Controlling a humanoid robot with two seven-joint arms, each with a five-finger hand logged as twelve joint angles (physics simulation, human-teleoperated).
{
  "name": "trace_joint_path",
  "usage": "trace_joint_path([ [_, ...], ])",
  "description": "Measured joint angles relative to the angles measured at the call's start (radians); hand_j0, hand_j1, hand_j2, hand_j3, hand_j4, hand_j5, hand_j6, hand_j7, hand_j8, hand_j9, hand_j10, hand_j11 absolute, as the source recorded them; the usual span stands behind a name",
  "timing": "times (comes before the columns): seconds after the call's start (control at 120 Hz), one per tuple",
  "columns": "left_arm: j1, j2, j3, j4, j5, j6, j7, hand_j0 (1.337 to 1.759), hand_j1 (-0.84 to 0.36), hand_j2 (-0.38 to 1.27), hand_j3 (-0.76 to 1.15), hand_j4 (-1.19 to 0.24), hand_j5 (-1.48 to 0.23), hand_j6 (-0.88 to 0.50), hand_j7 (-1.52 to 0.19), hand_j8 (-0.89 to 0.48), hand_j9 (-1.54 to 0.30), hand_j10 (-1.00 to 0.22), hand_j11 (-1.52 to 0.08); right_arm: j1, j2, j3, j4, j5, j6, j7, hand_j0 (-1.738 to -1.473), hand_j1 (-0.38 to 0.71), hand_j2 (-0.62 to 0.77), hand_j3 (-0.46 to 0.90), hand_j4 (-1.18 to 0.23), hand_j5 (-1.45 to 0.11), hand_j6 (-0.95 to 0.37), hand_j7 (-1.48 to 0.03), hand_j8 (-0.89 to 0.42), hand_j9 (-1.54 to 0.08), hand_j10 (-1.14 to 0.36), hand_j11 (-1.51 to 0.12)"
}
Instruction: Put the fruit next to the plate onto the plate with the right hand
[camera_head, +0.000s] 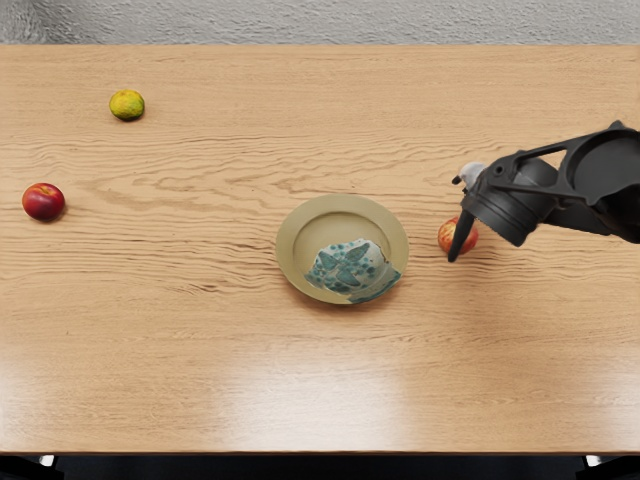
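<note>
Fruit (452, 235): red-orange, round, no long axis shown; laid on the bench (200, 330) just right of the plate (300, 215), overlapped by the right hand (505, 205). Fingers (460, 238): apart or closed cannot be told. Open bench is seen toward the near edge.

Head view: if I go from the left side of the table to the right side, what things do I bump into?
Going right: red apple → yellow-green fruit → plate → reddish fruit. The right hand overlaps that last fruit, so it is left out of the order.
</note>
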Motion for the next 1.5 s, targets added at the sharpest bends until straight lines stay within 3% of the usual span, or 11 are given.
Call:
trace_joint_path([
  [0.375, 0.0, 0.0, 0.0, 0.0, 0.0, 0.0, 0.0, 1.658, 0.34, 0.0, 0.0, -0.01, -0.02, -0.01, -0.02, -0.01, -0.02, -0.01, -0.02, -0.05, 0.021, 0.0, -0.001, -0.033, -0.043, 0.0, -1.658, -0.11, -0.04, 0.0, -0.2, -0.26, -0.2, -0.26, -0.2, -0.26, -0.2, -0.26],
  [0.533, 0.0, 0.0, 0.0, 0.0, 0.0, 0.0, 0.0, 1.658, 0.34, 0.0, 0.0, -0.01, -0.02, -0.01, -0.02, -0.01, -0.02, -0.01, -0.02, -0.084, 0.018, 0.024, -0.005, -0.111, -0.066, 0.0, -1.658, -0.07, -0.05, 0.0, -0.24, -0.31, -0.24, -0.31, -0.24, -0.31, -0.24, -0.31],
  [0.692, 0.0, 0.0, 0.0, 0.0, 0.0, 0.0, 0.0, 1.658, 0.34, 0.0, 0.0, -0.01, -0.02, -0.01, -0.02, -0.01, -0.02, -0.01, -0.02, -0.125, 0.012, 0.069, -0.016, -0.12, -0.077, 0.0, -1.658, 0.2, -0.09, 0.0, -0.46, -0.59, -0.46, -0.59, -0.44, -0.59, -0.46, -0.59],
  [0.725, 0.0, 0.0, 0.0, 0.0, 0.0, 0.0, 0.0, 1.658, 0.34, 0.0, 0.0, -0.01, -0.02, -0.01, -0.02, -0.01, -0.02, -0.01, -0.02, -0.132, 0.009, 0.084, -0.016, -0.12, -0.078, 0.0, -1.657, 0.23, -0.05, 0.0, -0.51, -0.67, -0.51, -0.67, -0.4, -0.67, -0.44, -0.67],
  [0.833, 0.0, 0.0, 0.0, 0.0, 0.0, 0.0, 0.0, 1.658, 0.33, 0.0, 0.0, -0.01, -0.02, -0.01, -0.02, -0.01, -0.02, -0.01, -0.02, -0.148, 0.001, 0.121, -0.017, -0.122, -0.077, -0.001, -1.653, 0.27, 0.17, 0.0, -0.65, -0.86, -0.51, -0.86, -0.37, -0.87, -0.45, -0.88],
  [1.05, 0.0, 0.0, 0.0, 0.0, 0.0, 0.0, 0.0, 1.658, 0.33, 0.0, 0.0, -0.01, -0.02, -0.01, -0.02, -0.01, -0.02, -0.01, -0.02, -0.216, -0.112, 0.31, -0.018, -0.117, -0.053, 0.0, -1.653, 0.3, 0.34, 0.0, -0.77, -1.09, -0.51, -1.04, -0.31, -1.08, -0.36, -1.08],
  [1.133, 0.0, 0.0, 0.0, 0.0, 0.0, 0.0, 0.0, 1.658, 0.33, 0.0, 0.0, -0.01, -0.02, -0.01, -0.02, -0.01, -0.02, -0.01, -0.02, -0.282, -0.207, 0.457, -0.033, -0.118, 0.053, 0.001, -1.653, 0.28, 0.41, 0.0, -0.79, -1.12, -0.54, -1.07, -0.32, -1.11, -0.37, -1.11],
  [1.317, 0.0, 0.0, 0.0, 0.0, 0.0, 0.0, 0.0, 1.658, 0.33, 0.0, 0.0, -0.01, -0.02, -0.01, -0.02, -0.01, -0.02, -0.01, -0.02, -0.514, -0.394, 0.907, -0.084, -0.095, 0.485, 0.0, -1.654, 0.32, 0.54, 0.0, -0.82, -1.17, -0.65, -1.11, -0.32, -1.13, -0.41, -1.13],
  [1.5, 0.0, 0.0, 0.0, 0.0, 0.0, 0.0, 0.0, 1.658, 0.33, 0.0, 0.0, -0.01, -0.02, -0.01, -0.02, -0.01, -0.02, -0.01, -0.02, -0.597, -0.438, 1.066, -0.172, 0.013, 0.816, 0.0, -1.655, 0.34, 0.57, 0.0, -0.84, -1.19, -0.78, -1.12, -0.32, -1.13, -0.41, -1.14],
])
